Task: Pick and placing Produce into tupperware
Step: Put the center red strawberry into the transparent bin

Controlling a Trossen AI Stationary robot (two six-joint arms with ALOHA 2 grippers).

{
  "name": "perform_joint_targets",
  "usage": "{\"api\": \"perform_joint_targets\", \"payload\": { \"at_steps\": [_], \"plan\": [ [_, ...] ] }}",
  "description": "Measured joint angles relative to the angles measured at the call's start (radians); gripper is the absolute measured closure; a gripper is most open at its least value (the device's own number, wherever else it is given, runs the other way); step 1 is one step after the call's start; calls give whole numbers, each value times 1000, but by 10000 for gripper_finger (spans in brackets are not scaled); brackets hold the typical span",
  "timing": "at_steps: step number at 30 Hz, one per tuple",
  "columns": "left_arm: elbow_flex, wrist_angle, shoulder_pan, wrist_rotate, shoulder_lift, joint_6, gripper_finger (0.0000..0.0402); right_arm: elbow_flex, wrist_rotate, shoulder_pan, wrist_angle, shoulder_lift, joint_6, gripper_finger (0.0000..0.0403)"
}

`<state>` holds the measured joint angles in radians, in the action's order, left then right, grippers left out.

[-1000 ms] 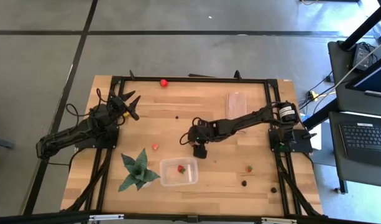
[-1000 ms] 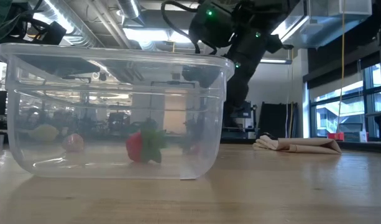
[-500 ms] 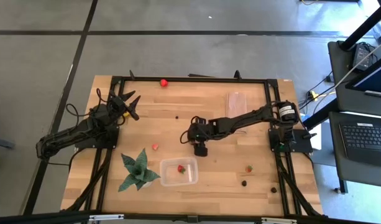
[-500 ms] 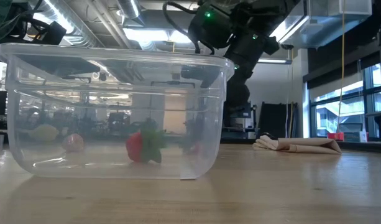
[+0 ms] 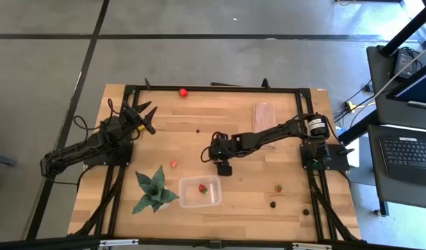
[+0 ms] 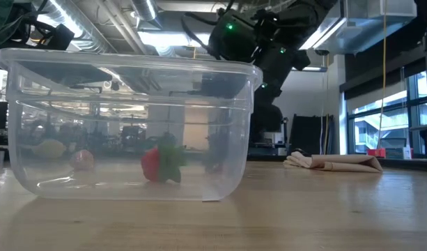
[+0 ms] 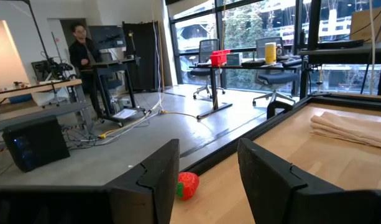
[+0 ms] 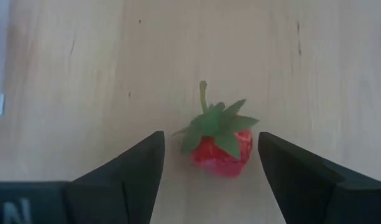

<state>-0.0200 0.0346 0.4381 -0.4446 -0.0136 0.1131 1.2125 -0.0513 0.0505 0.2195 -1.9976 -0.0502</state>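
My right gripper hangs open over the table's middle, just beyond the clear tupperware. In the right wrist view, a red strawberry with green leaves lies on the wood between the open fingers, untouched; the high view hides it under the gripper. One strawberry lies inside the tupperware. More produce lies loose: a strawberry, another, dark berries, and a rounder red fruit. My left gripper waits open at the table's left; its wrist view shows the red fruit.
A green spiky plant stands left of the tupperware. A folded beige cloth lies toward the far right. A black frame runs along the table's edges. Bare wood lies between the tupperware and the right strawberry. A person stands in the room beyond.
My right arm's wrist has sunk slightly and shifted a little toward the table's left behind the tupperware. Nothing else has moved.
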Motion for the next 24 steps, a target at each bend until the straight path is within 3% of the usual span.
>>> {"api": "perform_joint_targets", "payload": {
  "at_steps": [15,24],
  "plan": [
    [0,0,0,0,0,0,244,0,1,-6,-22,-17,-3,145],
    [0,0,0,0,0,0,244,0,1,-6,-17,-17,20,203]
  ]
}}
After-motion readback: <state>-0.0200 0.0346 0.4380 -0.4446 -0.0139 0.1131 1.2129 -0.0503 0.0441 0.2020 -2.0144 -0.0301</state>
